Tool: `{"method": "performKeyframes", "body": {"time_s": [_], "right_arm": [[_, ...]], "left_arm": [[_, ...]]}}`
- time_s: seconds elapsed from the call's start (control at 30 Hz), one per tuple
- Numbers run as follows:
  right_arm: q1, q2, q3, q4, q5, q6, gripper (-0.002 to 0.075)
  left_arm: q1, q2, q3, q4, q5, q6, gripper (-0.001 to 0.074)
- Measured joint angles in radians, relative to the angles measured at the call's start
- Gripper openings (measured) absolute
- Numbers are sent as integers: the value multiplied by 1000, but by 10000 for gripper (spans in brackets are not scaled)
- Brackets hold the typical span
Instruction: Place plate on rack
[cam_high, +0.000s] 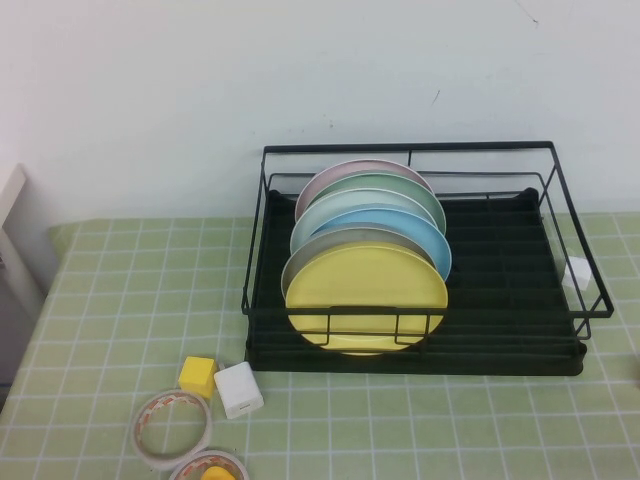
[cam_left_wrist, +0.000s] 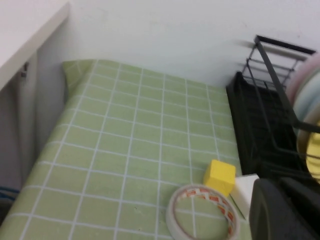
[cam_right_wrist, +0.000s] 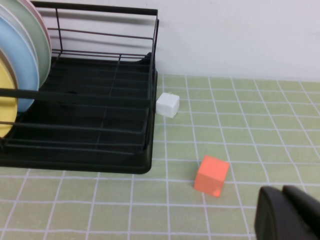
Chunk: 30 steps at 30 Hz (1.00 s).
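The bright-yellow plate (cam_high: 366, 297) stands upright in the front slot of the black wire rack (cam_high: 500, 270), ahead of grey, blue, green and pink plates. Its edge shows in the left wrist view (cam_left_wrist: 313, 155) and the right wrist view (cam_right_wrist: 6, 105). Neither arm shows in the high view. My left gripper (cam_left_wrist: 285, 212) is shut and empty, high over the table just left of the rack's front corner, by a tape roll. My right gripper (cam_right_wrist: 289, 214) is shut and empty, over the table to the right of the rack (cam_right_wrist: 100, 125), near an orange cube.
A yellow cube (cam_high: 197, 375), a white block (cam_high: 239, 389) and two tape rolls (cam_high: 173, 428) lie in front of the rack's left end. A white block (cam_high: 577, 272) and an orange cube (cam_right_wrist: 212, 175) lie to its right. White furniture (cam_high: 15, 230) borders the table's left edge.
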Motion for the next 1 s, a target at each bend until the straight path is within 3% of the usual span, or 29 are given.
{"method": "performKeyframes", "body": {"time_s": [0.23,1.0], "right_arm": [[0,0,0,0,0,0,0],[0,0,0,0,0,0,0]], "left_arm": [[-61,0,-2,21,23,0,-2],[-61,0,-2,21,23,-3,-1]]}}
